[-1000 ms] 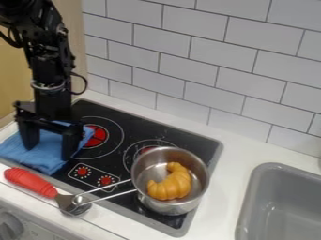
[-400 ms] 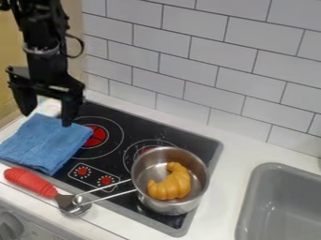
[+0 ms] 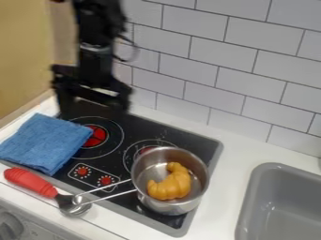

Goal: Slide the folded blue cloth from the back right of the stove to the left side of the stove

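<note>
The black gripper (image 3: 93,111) hangs above the back left part of the stove, behind the blue cloth, its two fingers spread apart with nothing between them. The folded blue cloth (image 3: 45,141) lies over the stove's left edge and the counter. A metal pot (image 3: 171,207) stands at the stove's front right, its wire handle pointing left. Inside the pot lies a toy croissant (image 3: 171,183). A utensil with a red handle (image 3: 30,182) rests along the front edge, its metal end by the pot's handle.
The black stove top (image 3: 164,131) has red burner marks and two red knobs. A grey sink (image 3: 251,201) is set into the white counter (image 3: 233,154) at the right. A white tiled wall (image 3: 207,75) rises behind, and a yellowish panel (image 3: 24,56) stands at the left.
The gripper has risen off the blue cloth and moved right and back, its fingers still apart. The cloth stays on the stove's left side, now uncovered; pot, croissant and utensil have not moved.
</note>
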Available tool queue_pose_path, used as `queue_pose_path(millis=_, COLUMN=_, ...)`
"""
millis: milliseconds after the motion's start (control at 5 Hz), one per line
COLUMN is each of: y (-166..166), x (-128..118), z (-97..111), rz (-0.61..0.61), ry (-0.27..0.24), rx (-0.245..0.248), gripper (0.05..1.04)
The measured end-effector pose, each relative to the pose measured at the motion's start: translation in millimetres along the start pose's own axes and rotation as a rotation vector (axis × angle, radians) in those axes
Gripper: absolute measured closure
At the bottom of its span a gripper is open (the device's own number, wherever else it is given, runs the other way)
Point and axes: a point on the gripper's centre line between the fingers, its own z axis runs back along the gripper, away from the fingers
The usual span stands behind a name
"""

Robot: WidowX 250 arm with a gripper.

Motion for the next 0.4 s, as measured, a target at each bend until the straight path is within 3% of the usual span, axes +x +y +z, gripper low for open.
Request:
queue_pose_path(millis=200, y=-42, x=-8, z=10, rz=-0.062, ry=-0.012, rx=-0.045, gripper=0.085)
queue_pose_path(millis=400, y=-88, x=-13, z=19, rz=-0.181, ry=-0.030, rx=-0.044, gripper=0.085)
